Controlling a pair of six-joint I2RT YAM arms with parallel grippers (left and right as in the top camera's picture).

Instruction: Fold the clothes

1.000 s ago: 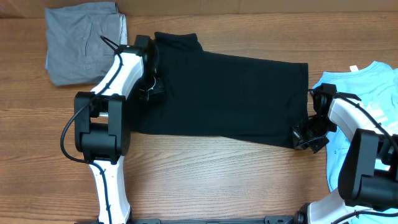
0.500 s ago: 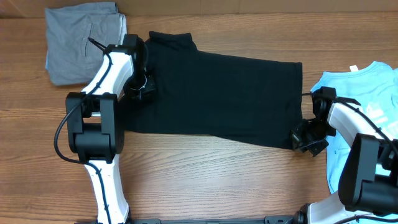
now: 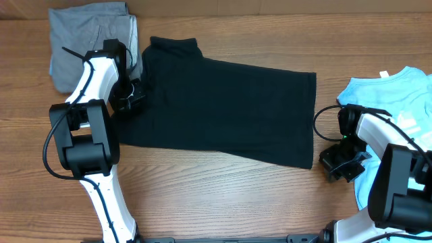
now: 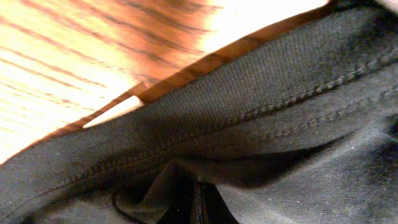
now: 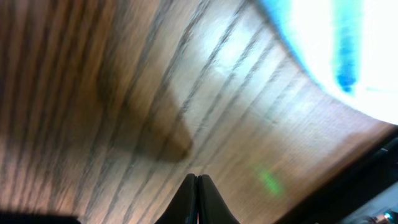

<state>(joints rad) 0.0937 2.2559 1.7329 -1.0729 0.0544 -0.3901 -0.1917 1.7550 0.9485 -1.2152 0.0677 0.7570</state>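
Black fabric has slid leftward across the wooden counter (image 3: 223, 202). A second ago the black T-shirt (image 3: 223, 101) reached almost to the light-blue T-shirt (image 3: 405, 94). Now its right hem lies well short of it, with bare wood between the two. The left claw (image 3: 127, 100) has carried the shirt's left edge with it towards the folded grey garment (image 3: 84, 47), and that edge now lies just beside the grey cloth. In the left wrist view the tips of this claw (image 4: 194, 208) are together, with dark cloth bunched around them and a stitched hem running across above. I judge it to be clamped on the black T-shirt's edge.

The right claw (image 3: 341, 162) was at the shirt's lower right corner a second ago. It now stands apart from that corner, over bare counter just beside the light-blue T-shirt. Its own camera shows the tips (image 5: 196, 186) pressed together with only wood grain beneath and a bright blue blur at the upper right, so it is closed on nothing.

The black T-shirt lies as a long, fairly flat band, collar end to the left, slightly skewed on the counter. For the folding, my reading is that the drag has smoothed and repositioned the shirt rather than folded it. A crosswise fold still looks to be needed, and the right claw would have to take hold of the hem again first.

No basket, bin or other container is visible; all three garments lie directly on the counter.
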